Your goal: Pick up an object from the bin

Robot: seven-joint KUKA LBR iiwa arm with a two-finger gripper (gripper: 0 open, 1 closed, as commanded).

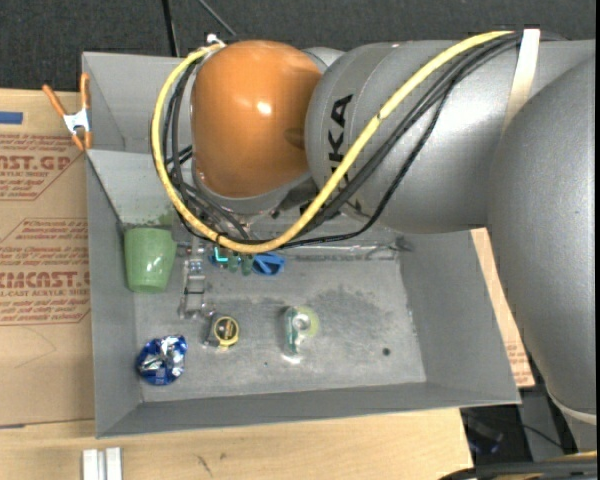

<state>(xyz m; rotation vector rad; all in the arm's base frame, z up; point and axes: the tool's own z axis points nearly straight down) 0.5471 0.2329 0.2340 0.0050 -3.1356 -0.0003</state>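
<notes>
Operator, at the bin's (380,313) 9 o'clock side you had a pale green cup (148,258) lying against the left wall. At 7 o'clock, near the front left corner, a crumpled blue-and-white wrapper (161,358) lay by itself.

Next came the end effector (193,290), hidden under the orange cover (250,118) and the cables. You could not tell how far open it was, and nothing showed in its hold.

At the cup's 5 o'clock sat a small gold-and-black round piece (223,331). At the cup's 3 o'clock, a small blue piece (268,263) showed under the arm's cables.

Further right, near the middle of the floor, lay a pale green and clear piece (298,328), well apart from the cup. The grey arm (430,138) covered the bin from 12 to 3 o'clock.
</notes>
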